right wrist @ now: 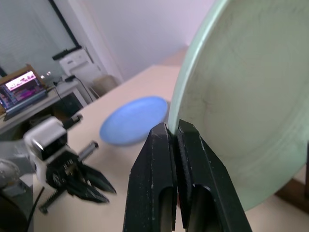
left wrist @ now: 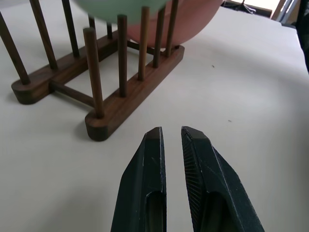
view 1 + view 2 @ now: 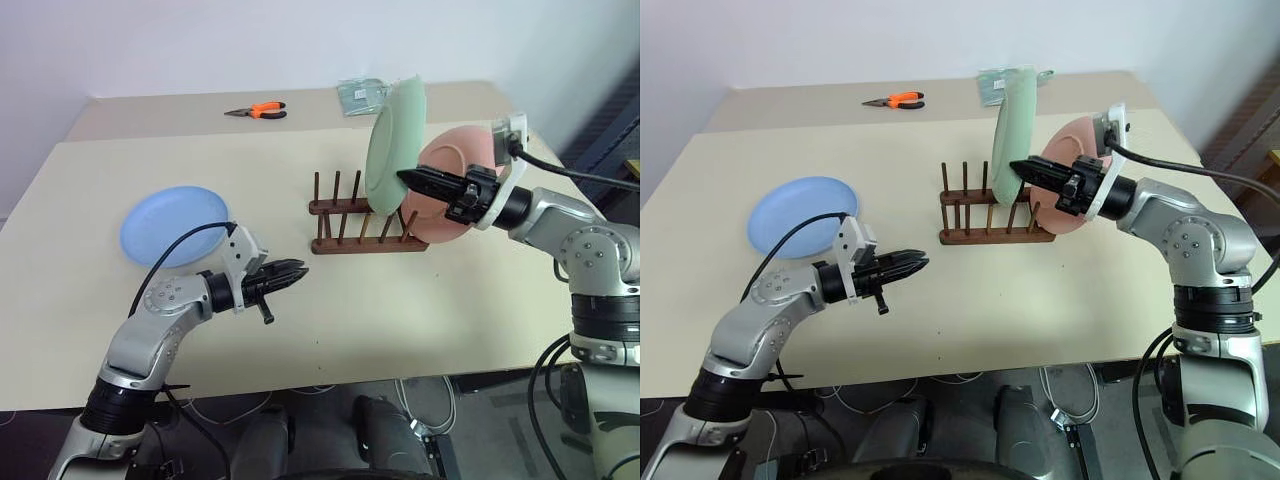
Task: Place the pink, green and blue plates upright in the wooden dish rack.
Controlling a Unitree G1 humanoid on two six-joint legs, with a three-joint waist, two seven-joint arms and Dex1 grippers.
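The right gripper [image 3: 408, 177] is pinched tight on the rim of the green plate [image 3: 393, 145], holding it on edge above the wooden dish rack [image 3: 362, 222], its lower edge low among the pegs though whether it already touches the rails is hard to tell; the left gripper [image 3: 298, 272] hovers over bare table [image 3: 420, 320] in front of the rack with its fingers nearly pressed together and nothing between them. The table carries everything: the rack stands near its middle, the pink plate [image 3: 452, 190] already stands on edge at the rack's right end, just behind the green one, and the blue plate [image 3: 175, 225] lies flat well off to the left, close to the left arm. A pair of orange-handled pliers [image 3: 258, 111] rests at the far side beside a small clear packet [image 3: 358, 93]. The plates look like thin matte plastic: light, stiff enough to keep shape under an edge pinch, unlikely to break, but prone to pivot about a narrow two-finger grip, so the hold is best kept on the rim with the plate hanging below or beside the fingers. The blue plate, lying flat, will likely need a finger slipped under its raised lip, since its shallow face offers no other purchase
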